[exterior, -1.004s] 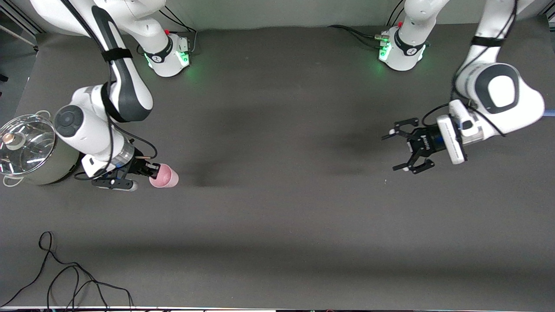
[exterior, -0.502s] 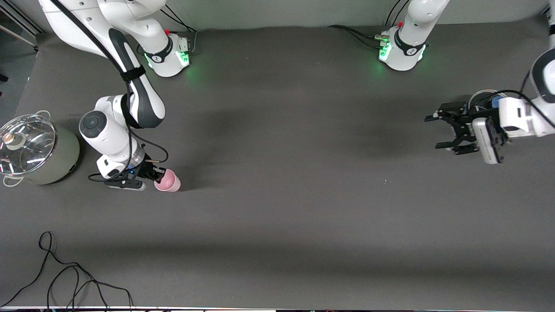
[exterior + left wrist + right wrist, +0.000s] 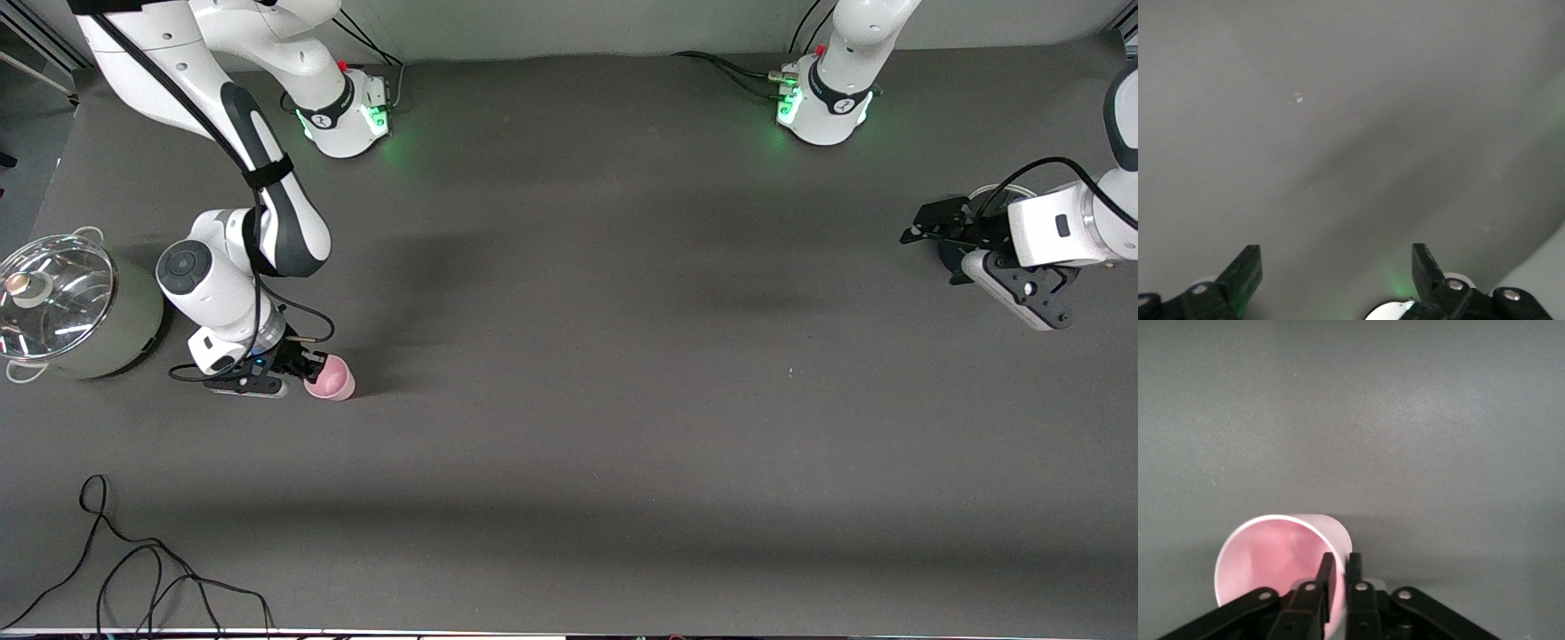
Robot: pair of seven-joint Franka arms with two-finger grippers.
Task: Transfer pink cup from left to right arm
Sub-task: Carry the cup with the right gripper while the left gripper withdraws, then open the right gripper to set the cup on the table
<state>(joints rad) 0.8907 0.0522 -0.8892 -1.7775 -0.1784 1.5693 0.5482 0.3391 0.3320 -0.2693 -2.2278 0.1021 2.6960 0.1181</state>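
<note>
Nearest the front camera, a loose black cable (image 3: 133, 569) lies on the grey table (image 3: 578, 444) toward the right arm's end, clear of the work.

Farther up, the pink cup (image 3: 331, 380) sits low at the table, tipped over sideways; cannot tell if it touches the surface. The right gripper (image 3: 311, 366) has it. In the right wrist view one finger (image 3: 1327, 577) is inside the mouth and the other is outside, so the wall of the cup (image 3: 1271, 560) is pinched at the rim. That rim pinch probably explains the tilt, since the cup hangs off one edge. Judging by this, the handover is done and what remains is setting down or letting go.

Beside the right arm, slightly farther from the camera, stands a pot with a glass lid (image 3: 133, 329), untouched.

Farther again, at the left arm's end of the table, the left gripper (image 3: 956, 236) is well apart from the cup. Its claw fingertips (image 3: 1245, 273) are spread wide with nothing between them, so it is empty. It looks pulled out of the way, and that arm is still moving away.
</note>
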